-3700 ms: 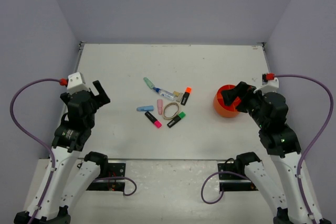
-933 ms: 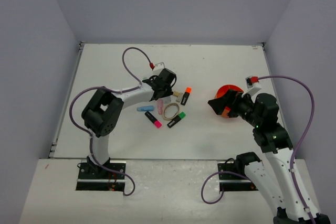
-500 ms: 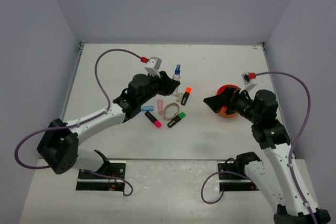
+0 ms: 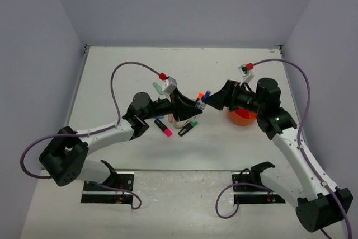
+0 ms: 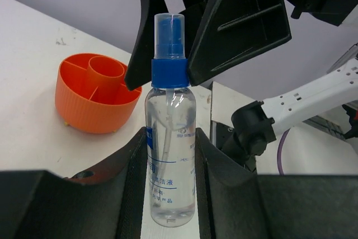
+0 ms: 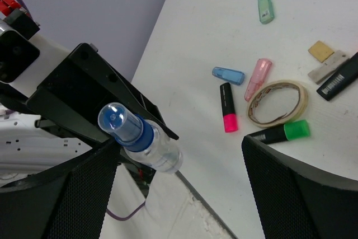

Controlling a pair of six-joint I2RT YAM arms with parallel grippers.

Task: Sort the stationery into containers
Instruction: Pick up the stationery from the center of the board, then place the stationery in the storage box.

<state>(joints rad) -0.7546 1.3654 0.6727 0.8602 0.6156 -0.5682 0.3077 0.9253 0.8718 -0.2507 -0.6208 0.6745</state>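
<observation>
Only left wrist view shows us inside round orange plastic pot (image 5: 89, 117): dividers (image 5: 76, 76); left hand (image 5: 170, 138) grasps clear blue-capped spray bottle (image 5: 169, 104); right hand (image 6: 179, 149) released.

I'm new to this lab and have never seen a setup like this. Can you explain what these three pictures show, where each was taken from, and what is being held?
These are two robot arms bolted to the near edge of a white table. One picture looks down from above. The other two come from small cameras on each arm's wrist, so you see that arm's own fingers. The left tool is closed on a small clear spray bottle with a blue cap. The right tool stands open on either side of the bottle's top, not gripping it. On the table lie several short highlighters, a tan ring and an orange pot with dividers inside.
</observation>
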